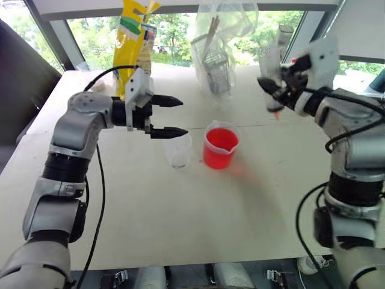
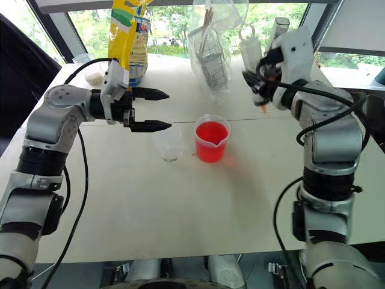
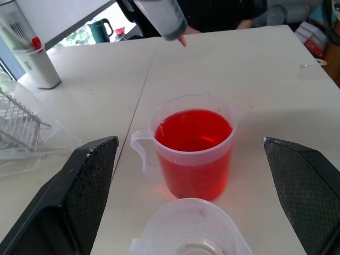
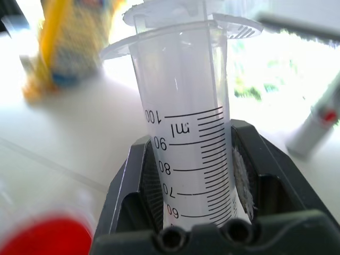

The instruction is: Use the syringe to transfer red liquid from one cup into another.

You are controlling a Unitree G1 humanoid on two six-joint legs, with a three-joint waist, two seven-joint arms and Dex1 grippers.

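The red beaker (image 1: pixel 221 144) stands mid-table, well filled with red liquid (image 3: pixel 193 130). Just to its left sits the small colourless cup (image 1: pixel 179 150), holding no liquid. My left gripper (image 1: pixel 166 123) hovers level just above that cup, open and holding nothing; its fingers (image 3: pixel 90 180) stand either side of both cups in the left wrist view. My right gripper (image 1: pixel 274 90) is raised at the table's right, well above and to the right of the beaker, shut on the syringe (image 4: pixel 186 133). The barrel looks clear, and its red-stained tip (image 3: pixel 182 41) points downward.
A yellow bag (image 1: pixel 133 42) and a clear plastic bag with a wire rack (image 1: pixel 219 60) stand at the back of the table. A white cylinder with a red mark (image 3: pixel 37 64) stands at the far right. A small cup of white stuff (image 2: pixel 93 72) sits back left.
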